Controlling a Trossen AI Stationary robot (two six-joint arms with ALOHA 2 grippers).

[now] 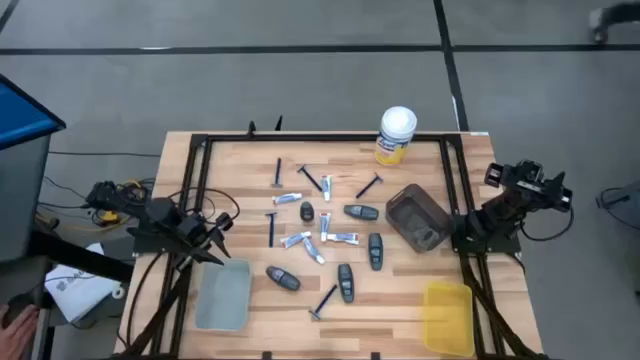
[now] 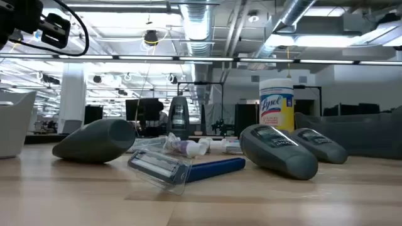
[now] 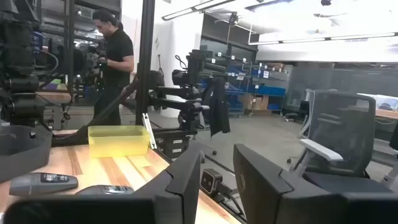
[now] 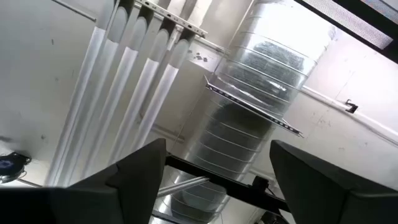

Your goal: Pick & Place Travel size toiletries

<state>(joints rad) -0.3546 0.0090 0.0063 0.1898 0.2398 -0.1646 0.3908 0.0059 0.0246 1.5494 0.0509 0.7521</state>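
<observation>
Toiletries (image 1: 322, 232) lie loose mid-table, unsorted; I've parked my left gripper (image 1: 222, 236) narrowly parted and right gripper (image 4: 217, 180) spread skyward, both empty.

High camera straight down over my whole table (image 1: 300, 300), low camera at tabletop level close to a razor (image 2: 182, 168), my left wrist camera level across the table toward the yellow tray (image 3: 118, 140), my right wrist camera facing ceiling ducts (image 4: 261, 112), canister (image 1: 396, 134) shared by high and low views

Industrial lab, exposed ceiling ducts (image 4: 261, 106), office chair (image 3: 339, 140), robot workbench (image 1: 250, 170)
</observation>
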